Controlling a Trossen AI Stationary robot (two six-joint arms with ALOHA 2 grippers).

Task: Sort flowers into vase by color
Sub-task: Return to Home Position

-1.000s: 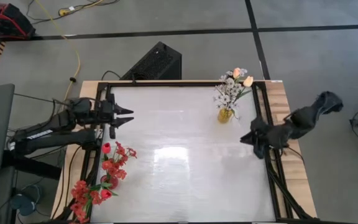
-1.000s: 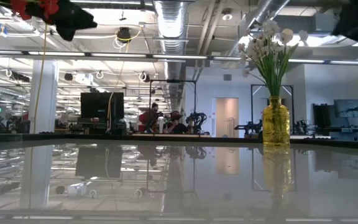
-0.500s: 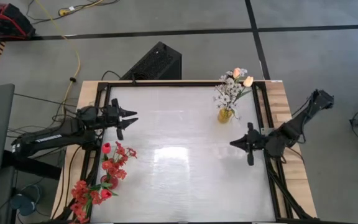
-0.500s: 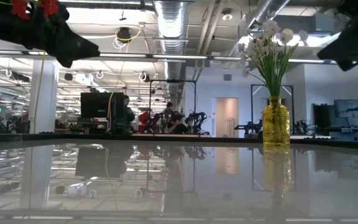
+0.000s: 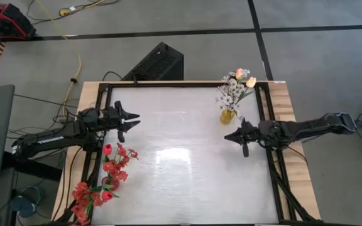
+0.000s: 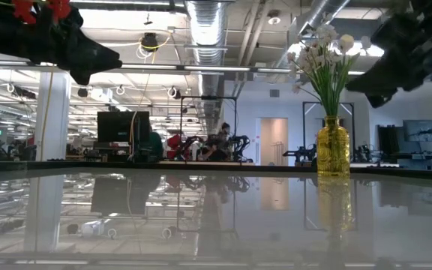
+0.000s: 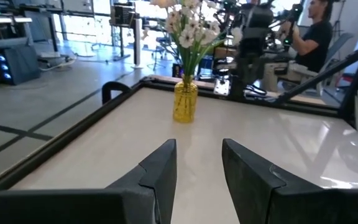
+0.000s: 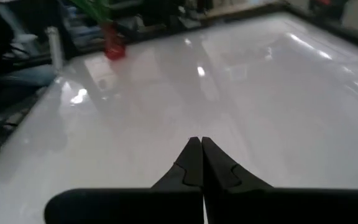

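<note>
A yellow glass vase (image 5: 229,116) stands near the table's far right corner, holding white sprays and peach tulips (image 5: 239,85); it also shows in the low view (image 6: 333,146) and the left wrist view (image 7: 185,102). Red blossoms (image 5: 115,164) stand in a small red vase (image 8: 112,47) near the left edge. More red flowers (image 5: 82,196) sit at the near left corner. My left gripper (image 5: 132,117) hovers open over the left side, empty (image 7: 197,177). My right gripper (image 5: 227,136) is shut and empty (image 8: 197,155), just on the near side of the yellow vase.
The white tabletop (image 5: 181,163) has a black frame rail (image 5: 272,163) along its edges. A black box (image 5: 156,63) sits on the floor beyond the far edge. People and other robot stations show in the room behind (image 6: 220,142).
My right arm has stretched out from the table's right edge toward the left, carrying its gripper over the table to just near the yellow vase. My left gripper has moved a little toward the right. The flowers and vases have stayed in place.
</note>
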